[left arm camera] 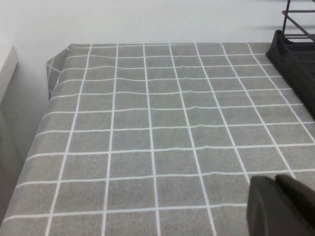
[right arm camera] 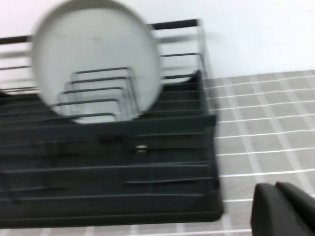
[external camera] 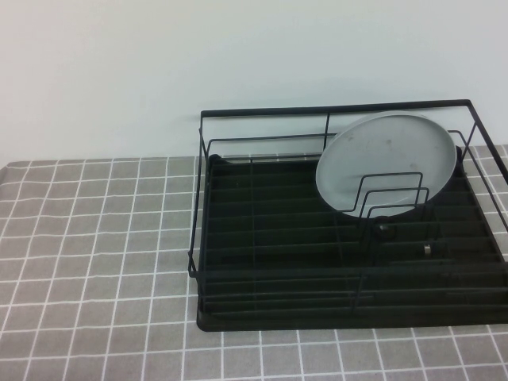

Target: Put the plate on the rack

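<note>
Plate (external camera: 389,159) is what you look for first: it stands on its edge in the far right part of the rack (external camera: 270,238), tilted back toward the far rail, and its face turns to you. Its lower part shows through the upright divider loops (external camera: 389,194). In the high view the right side of the rack is cut off by the edge, and neither arm appears there. In the right wrist view the plate and the loops look smeared, so small details of them are hard to make out. You see the left gripper (left arm camera: 278,204) only as a dark tip in its own wrist view; it is over the bare checked tablecloth (left arm camera: 147,123), to the left of the rack and apart from it, with its fingers pressed together and nothing between them. The right gripper (right arm camera: 280,209) shows the same way, low at the near right corner of the rack, also pressed together and holding nothing. Behind the table you have a plain pale wall (external camera: 119,71).
</note>
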You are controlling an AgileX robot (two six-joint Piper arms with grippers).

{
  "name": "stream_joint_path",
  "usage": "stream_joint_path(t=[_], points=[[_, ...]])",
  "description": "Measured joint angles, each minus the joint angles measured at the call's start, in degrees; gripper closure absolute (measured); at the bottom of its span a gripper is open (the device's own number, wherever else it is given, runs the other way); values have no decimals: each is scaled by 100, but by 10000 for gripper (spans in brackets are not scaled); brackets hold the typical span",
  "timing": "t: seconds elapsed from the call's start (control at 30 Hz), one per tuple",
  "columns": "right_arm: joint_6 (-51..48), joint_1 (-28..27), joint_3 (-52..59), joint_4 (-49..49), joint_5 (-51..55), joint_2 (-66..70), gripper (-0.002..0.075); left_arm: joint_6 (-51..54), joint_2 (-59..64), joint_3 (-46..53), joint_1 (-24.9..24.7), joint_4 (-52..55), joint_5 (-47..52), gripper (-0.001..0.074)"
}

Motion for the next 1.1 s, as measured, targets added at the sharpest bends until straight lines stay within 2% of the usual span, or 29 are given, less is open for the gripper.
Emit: stream_joint_path(t=[0.07, 0.23, 1.1], points=[[165, 0, 0, -412, -1, 0, 729, 0, 0, 0, 0, 0, 0, 734], [44, 0, 0, -713, 466, 0, 729, 0, 0, 0, 0, 0, 0, 735], [-29, -171, 0, -713, 455, -1, 729, 0, 0, 0, 0, 0, 0, 735]])
